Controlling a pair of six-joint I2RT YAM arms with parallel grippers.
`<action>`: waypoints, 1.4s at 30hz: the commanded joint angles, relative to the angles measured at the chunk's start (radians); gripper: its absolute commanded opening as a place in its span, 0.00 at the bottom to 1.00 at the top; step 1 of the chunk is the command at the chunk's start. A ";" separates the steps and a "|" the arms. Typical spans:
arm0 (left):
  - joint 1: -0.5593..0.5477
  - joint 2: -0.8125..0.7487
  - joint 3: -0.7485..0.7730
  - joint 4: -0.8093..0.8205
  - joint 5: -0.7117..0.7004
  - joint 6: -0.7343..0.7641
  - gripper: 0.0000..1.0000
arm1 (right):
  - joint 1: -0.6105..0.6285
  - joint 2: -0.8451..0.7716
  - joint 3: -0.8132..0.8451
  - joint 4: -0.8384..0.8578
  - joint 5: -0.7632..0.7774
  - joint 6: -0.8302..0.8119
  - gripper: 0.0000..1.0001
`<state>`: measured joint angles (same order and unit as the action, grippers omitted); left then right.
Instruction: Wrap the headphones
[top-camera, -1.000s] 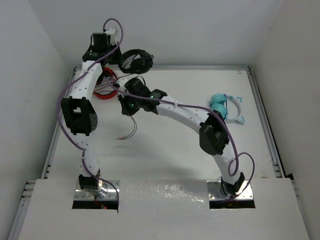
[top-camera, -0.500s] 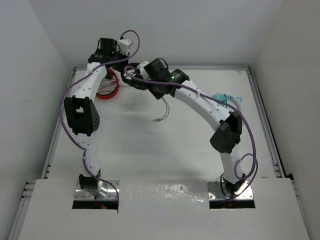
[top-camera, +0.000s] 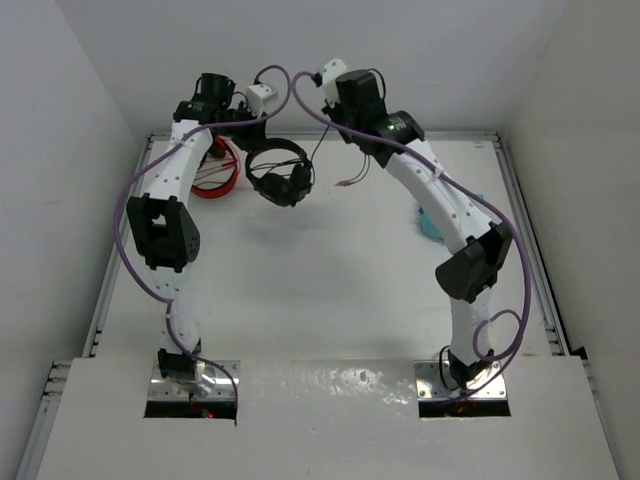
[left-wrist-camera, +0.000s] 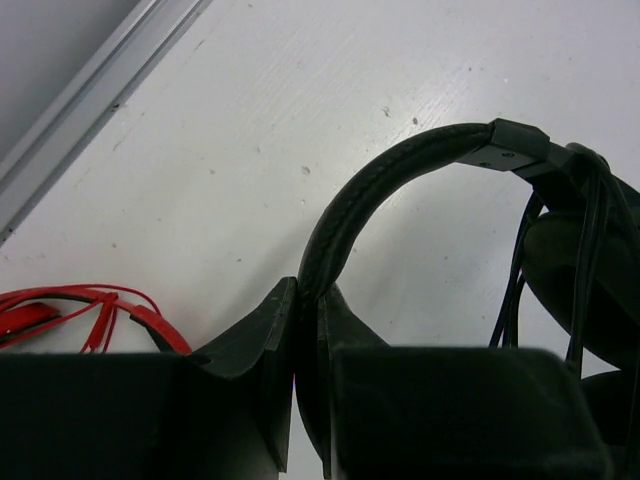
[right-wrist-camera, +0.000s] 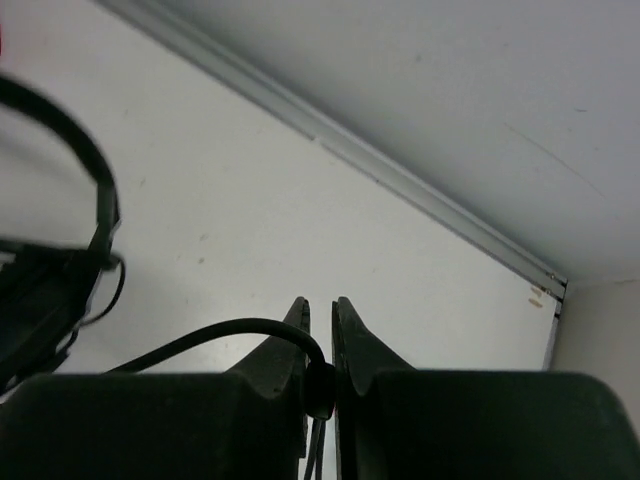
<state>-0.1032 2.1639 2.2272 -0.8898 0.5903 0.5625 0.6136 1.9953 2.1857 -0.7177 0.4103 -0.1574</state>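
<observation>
White flat table (top-camera: 330, 290). Black over-ear headphones (top-camera: 281, 181) hang over its far left part, their thin padded headband pinched between the closed fingers of the left gripper (left-wrist-camera: 308, 300). The right gripper (right-wrist-camera: 320, 318), raised alongside, is clamped on the thin dark cable (right-wrist-camera: 225, 335).

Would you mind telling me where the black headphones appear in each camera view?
Top external: the headphones hang upper centre-left.
Left wrist: the headband arcs from centre to right.
Right wrist: the headphones sit at the left edge.
Shared landmark: the metal edge rail.
</observation>
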 joint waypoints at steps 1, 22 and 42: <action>-0.020 -0.055 0.009 0.024 0.049 -0.008 0.00 | -0.040 -0.009 0.097 0.210 -0.063 0.062 0.00; 0.051 -0.021 -0.006 0.425 0.028 -0.742 0.00 | 0.009 -0.500 -0.868 0.708 -0.330 0.133 0.00; 0.034 -0.030 -0.098 0.388 -0.130 -0.604 0.00 | 0.187 0.039 -0.138 0.546 -0.459 0.483 0.00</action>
<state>-0.0643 2.1643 2.1292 -0.4885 0.5072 -0.1490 0.8169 2.0701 1.9469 -0.1623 -0.0628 0.2531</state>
